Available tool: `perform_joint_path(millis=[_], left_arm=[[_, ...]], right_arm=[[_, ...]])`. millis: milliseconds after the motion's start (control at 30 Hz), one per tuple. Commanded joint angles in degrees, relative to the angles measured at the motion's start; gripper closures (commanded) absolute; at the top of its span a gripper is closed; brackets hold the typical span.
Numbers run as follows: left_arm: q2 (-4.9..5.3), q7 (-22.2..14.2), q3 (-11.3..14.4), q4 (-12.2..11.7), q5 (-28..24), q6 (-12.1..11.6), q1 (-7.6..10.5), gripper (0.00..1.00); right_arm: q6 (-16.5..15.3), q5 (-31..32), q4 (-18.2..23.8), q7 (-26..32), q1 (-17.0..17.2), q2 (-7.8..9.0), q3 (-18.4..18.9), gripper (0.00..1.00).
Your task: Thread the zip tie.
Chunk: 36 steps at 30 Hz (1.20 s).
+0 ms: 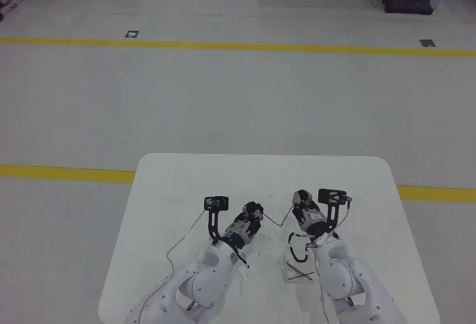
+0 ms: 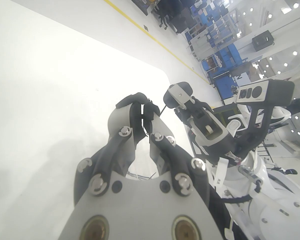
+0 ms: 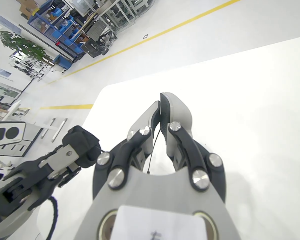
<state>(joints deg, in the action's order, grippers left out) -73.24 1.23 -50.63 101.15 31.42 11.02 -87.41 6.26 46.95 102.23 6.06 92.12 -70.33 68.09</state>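
A thin black zip tie (image 1: 283, 218) spans the short gap between my two grippers above the near middle of the white table (image 1: 262, 174). My left gripper (image 2: 144, 106) is shut on one end of it, and the strand (image 2: 162, 109) runs from its tips to my right gripper (image 2: 178, 96) close beside it. My right gripper (image 3: 160, 108) is shut on the other part of the zip tie (image 3: 153, 148), whose loose end hangs down between the fingers toward the palm. The left gripper (image 3: 83, 139) sits close alongside in the right wrist view.
A couple of spare black zip ties (image 1: 299, 274) lie crossed on the table beside the right arm, near the front edge. The table's far half is bare white surface. Yellow floor lines (image 1: 238, 47) run beyond the table.
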Motion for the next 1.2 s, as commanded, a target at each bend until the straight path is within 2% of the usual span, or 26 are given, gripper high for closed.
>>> perform_joint_path(millis=[0,233,600,1167], left_arm=[[0.00,0.00,0.00,0.00,0.00,0.00,0.00,1.00],[0.00,0.00,0.00,0.00,0.00,0.00,0.00,1.00],[0.00,0.00,0.00,0.00,0.00,0.00,0.00,1.00],[0.00,0.00,0.00,0.00,0.00,0.00,0.00,1.00]], right_arm=[[-0.12,0.12,-0.16,0.31,-0.22,-0.06,-0.17,1.00],[0.86,0.79,-0.75,0.54,-0.60,-0.32,-0.37,1.00],[-0.18,1.83,0.41,-1.52,1.68,-0.41,0.25,1.00],[-0.66,1.85,0.03,-0.66,1.07,-0.82,0.43,1.00]])
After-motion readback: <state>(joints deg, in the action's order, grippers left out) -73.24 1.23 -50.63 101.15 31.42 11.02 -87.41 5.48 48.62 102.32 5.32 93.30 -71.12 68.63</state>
